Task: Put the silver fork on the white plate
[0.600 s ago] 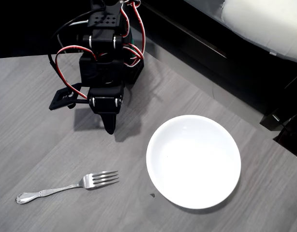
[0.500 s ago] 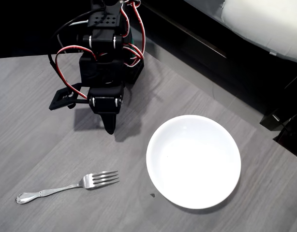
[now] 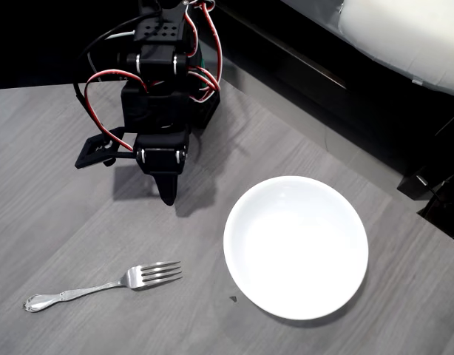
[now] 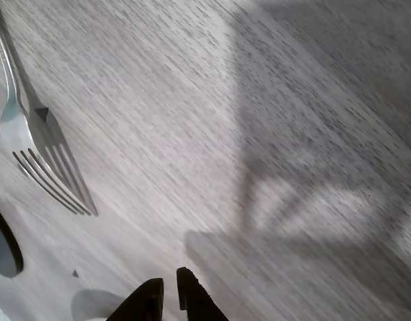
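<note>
Nothing has moved over the last half second: the gripper stays closed and empty, well apart from the silver fork and the white plate, so the task has not begun.

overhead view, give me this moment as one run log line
gripper: shut, empty, above table | silver fork: flat on grey table, left of white plate, apart | plate: empty | phase: fork not yet grasped
</note>
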